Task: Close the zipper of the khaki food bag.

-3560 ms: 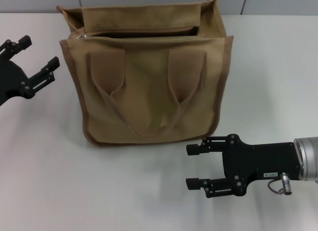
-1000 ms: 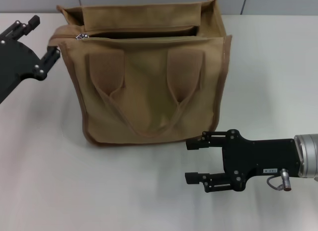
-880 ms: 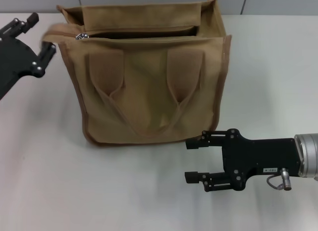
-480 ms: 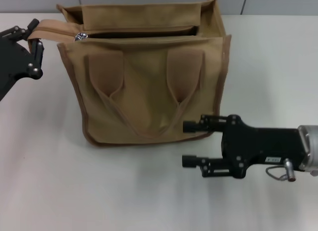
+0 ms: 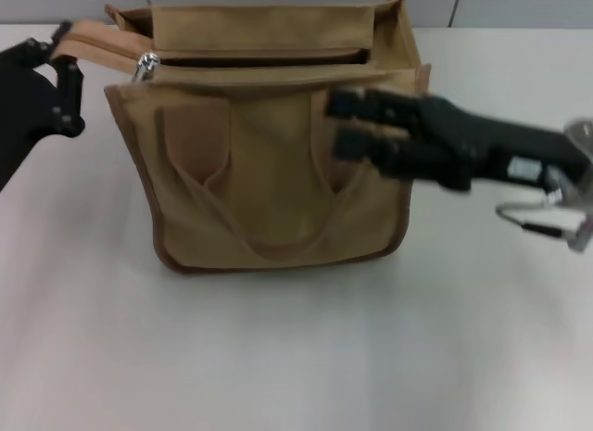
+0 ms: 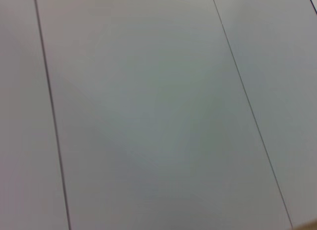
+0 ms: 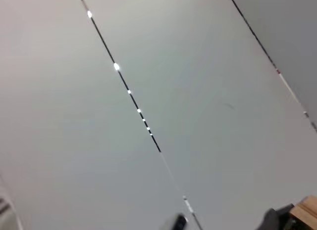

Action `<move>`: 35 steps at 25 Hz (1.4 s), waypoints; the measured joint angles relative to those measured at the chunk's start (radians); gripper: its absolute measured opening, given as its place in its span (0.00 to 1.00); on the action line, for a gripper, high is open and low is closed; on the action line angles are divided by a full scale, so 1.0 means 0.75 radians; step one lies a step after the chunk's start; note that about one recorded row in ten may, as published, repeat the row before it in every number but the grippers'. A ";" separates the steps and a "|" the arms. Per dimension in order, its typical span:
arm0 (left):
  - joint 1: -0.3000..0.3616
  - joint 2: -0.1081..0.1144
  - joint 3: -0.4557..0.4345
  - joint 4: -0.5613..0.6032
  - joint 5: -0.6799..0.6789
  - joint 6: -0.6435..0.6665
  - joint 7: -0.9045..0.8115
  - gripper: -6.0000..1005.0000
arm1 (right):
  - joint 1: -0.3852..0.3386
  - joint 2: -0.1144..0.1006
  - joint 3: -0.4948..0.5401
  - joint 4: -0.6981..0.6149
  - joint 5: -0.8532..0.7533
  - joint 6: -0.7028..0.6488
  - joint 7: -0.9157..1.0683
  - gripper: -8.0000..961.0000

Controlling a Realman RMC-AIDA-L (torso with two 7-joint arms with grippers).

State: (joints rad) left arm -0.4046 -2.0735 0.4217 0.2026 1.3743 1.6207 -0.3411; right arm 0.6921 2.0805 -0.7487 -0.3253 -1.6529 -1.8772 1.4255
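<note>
- A boxy khaki food bag (image 5: 278, 162) of tan canvas, with darker brown piping and two looped fabric handles, is seen upright near the far edge of a pale, smooth surface (image 5: 278, 357).
- The zipper (image 5: 269, 60) runs along the bag's top, its mouth open, with a small silver metal pull tab (image 5: 144, 65) at the end nearest the surface's left edge.
- The black left gripper (image 5: 65, 51) is closed on the fabric strip at that zipper end.
- The black right gripper (image 5: 338, 125) is blurred over the bag's front; its jaws are seen parted.
- Mostly grey panelled wall is shown in both wrist views.
</note>
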 joint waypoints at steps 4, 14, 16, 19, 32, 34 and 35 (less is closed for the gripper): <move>-0.011 -0.001 0.000 -0.004 -0.015 0.047 -0.032 0.03 | 0.131 0.001 0.001 -0.023 0.064 0.075 0.246 0.76; -0.048 -0.001 0.000 -0.025 -0.029 0.069 -0.034 0.03 | 0.361 0.007 -0.137 -0.019 0.094 0.482 0.644 0.76; -0.052 -0.001 0.000 -0.026 -0.043 0.070 -0.034 0.03 | 0.383 0.008 -0.175 -0.016 0.095 0.532 0.692 0.76; -0.058 -0.001 0.000 -0.026 -0.051 0.072 -0.035 0.03 | 0.403 0.009 -0.224 -0.018 0.096 0.585 0.773 0.76; -0.080 -0.001 0.000 -0.027 -0.051 0.080 -0.069 0.03 | 0.474 0.010 -0.402 -0.028 0.093 0.730 0.953 0.76; -0.081 -0.001 0.000 -0.027 -0.051 0.089 -0.073 0.03 | 0.481 0.010 -0.404 -0.028 0.090 0.739 0.974 0.76; -0.083 -0.001 0.002 -0.027 -0.051 0.098 -0.083 0.03 | 0.491 0.010 -0.411 -0.027 0.086 0.745 0.993 0.76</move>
State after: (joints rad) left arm -0.4668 -2.0739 0.4228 0.1824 1.3360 1.6942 -0.4033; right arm 1.0607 2.0878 -1.0569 -0.3459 -1.5880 -1.3188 2.1705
